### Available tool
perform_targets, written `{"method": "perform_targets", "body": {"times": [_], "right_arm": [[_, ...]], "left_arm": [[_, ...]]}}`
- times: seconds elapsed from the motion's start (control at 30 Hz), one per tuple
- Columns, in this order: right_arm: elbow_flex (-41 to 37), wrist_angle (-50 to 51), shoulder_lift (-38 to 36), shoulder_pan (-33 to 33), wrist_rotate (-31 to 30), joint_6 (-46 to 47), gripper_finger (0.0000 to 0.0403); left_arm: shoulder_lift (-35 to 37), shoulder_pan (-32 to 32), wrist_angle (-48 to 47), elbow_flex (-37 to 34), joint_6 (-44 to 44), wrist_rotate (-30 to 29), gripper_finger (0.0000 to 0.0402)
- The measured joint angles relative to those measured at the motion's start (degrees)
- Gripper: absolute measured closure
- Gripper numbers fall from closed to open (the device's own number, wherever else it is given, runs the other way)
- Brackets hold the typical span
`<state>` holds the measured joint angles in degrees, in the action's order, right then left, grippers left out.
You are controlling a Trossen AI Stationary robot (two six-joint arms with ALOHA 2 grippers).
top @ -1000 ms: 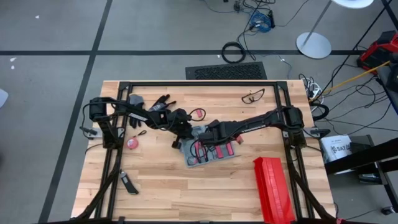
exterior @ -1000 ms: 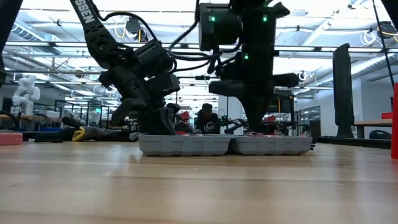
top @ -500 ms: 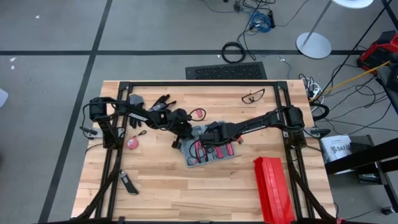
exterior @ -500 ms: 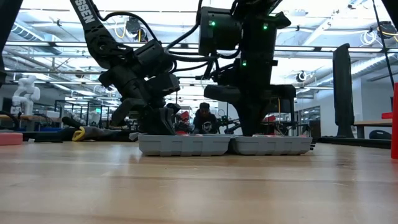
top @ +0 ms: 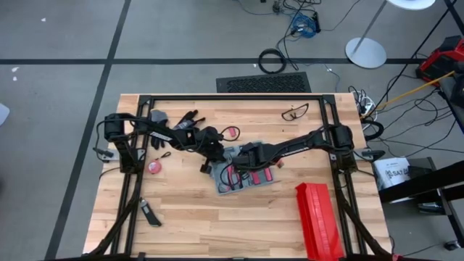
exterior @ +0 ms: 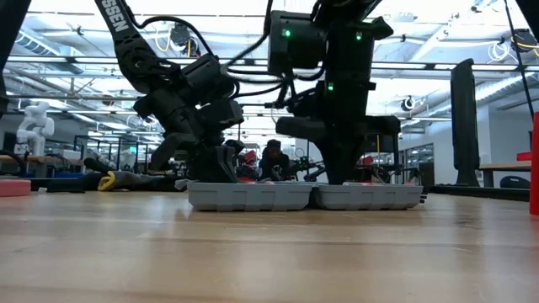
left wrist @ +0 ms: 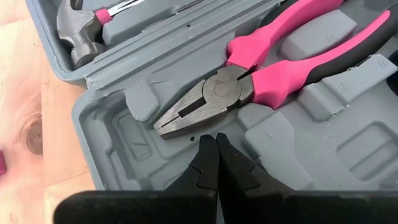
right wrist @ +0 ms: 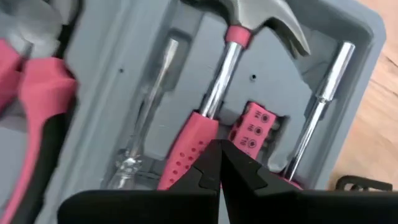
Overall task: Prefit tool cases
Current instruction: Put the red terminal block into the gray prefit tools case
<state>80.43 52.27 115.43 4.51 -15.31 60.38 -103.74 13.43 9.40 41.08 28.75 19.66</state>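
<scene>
Open case [top: 245,174] on table [top: 188,217]; left end effector [left wrist: 216,144] closed, empty, beside pliers [left wrist: 249,81]; right end effector [right wrist: 219,152] closed, empty, over hammer [right wrist: 230,62].

On my low feed I read white letters "SSEN" running along the upper link of the left arm [exterior: 118,25], the start of the word cut off at the frame edge. Through the right wrist camera, the pink bit holder [right wrist: 252,134] carries small dark markings that I cannot make out. In the high view, the white bag on the floor at right reads "SATA".
</scene>
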Motion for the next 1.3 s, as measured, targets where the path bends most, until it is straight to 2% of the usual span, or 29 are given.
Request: {"method": "perform_targets", "body": {"times": [0.13,0.3,0.4,0.53,0.8,0.9,1.1,1.3], "right_arm": [[-0.01,4.82,0.22,-0.02,-0.4,2.21,0.0403],[0.17,3.77,-1.69,-0.02,-1.0,0.77,0.0403],[2.39,5.33,-2.46,-0.01,-4.26,0.48,0.0403],[4.78,11.95,-4.16,0.38,-7.07,1.87,0.0403],[5.02,26.15,-7.34,1.73,-6.93,6.75,0.0403],[5.02,25.58,-8.34,1.13,-7.06,4.99,0.0403],[5.02,21.89,-8.89,-3.28,-8.98,-3.32,0.0403],[5.02,8.83,-8.93,-7.76,-11.72,-14.82,0.0403]], "left_arm": [[-0.04,-0.09,0.92,0.13,-0.13,0.07,0.0401],[-0.03,-0.02,0.16,0.02,-0.13,0.22,0.0401],[-0.02,-0.02,-0.02,0.0,-0.05,0.35,0.0401],[-0.02,-0.02,-0.06,0.0,0.04,0.33,0.0401],[0.17,0.72,-3.16,0.2,0.15,0.94,0.0401],[0.85,1.04,-5.43,0.24,0.21,1.6,0.0401],[3.17,1.53,-12.56,0.03,0.18,8.67,0.0401],[8.44,1.4,-14.24,-0.33,-2.63,9.09,0.0401]]}}
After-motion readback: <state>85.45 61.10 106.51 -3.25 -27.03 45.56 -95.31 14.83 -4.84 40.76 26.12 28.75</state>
